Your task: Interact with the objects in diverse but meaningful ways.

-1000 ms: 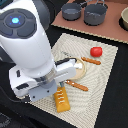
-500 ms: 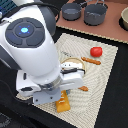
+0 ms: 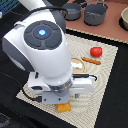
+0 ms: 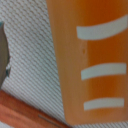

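Observation:
The orange-brown bread loaf (image 4: 92,60) with white stripes fills much of the wrist view and lies on the woven mat. In the exterior view only its end (image 3: 63,107) shows below the arm's hand. My gripper (image 3: 62,101) hangs right above the loaf; its fingers are open. The red tomato (image 3: 96,51) sits on the mat toward the exterior view's right, apart from the arm. A pale rounded item (image 3: 77,64) lies half hidden behind the arm.
Two grey pots (image 3: 95,14) (image 3: 72,12) stand at the back and a bowl (image 3: 123,19) at the back right. A thin wooden-handled utensil (image 3: 91,61) lies below the tomato. A reddish wooden handle (image 4: 30,116) lies beside the loaf. The beige mat (image 3: 100,80) lies on a dark table.
The arm has come down and forward over the bread loaf, which now shows only its end. The tomato and the utensil have not moved.

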Controlling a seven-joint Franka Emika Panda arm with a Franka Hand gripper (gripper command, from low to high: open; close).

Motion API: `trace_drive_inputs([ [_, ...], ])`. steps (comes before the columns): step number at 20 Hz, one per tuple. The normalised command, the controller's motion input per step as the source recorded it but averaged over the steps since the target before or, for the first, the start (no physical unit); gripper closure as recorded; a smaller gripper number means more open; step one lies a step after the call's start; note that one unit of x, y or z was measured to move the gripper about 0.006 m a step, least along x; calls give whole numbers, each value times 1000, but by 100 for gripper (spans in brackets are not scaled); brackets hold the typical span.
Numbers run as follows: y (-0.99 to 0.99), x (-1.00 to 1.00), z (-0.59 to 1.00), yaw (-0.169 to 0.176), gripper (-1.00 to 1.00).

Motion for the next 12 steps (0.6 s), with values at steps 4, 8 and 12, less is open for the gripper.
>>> trace_drive_inputs([
  [4, -61, 325, -324, -9, -100],
  [8, -97, 259, -311, -2, 100],
  [12, -79, 289, -256, 0, 100],
])
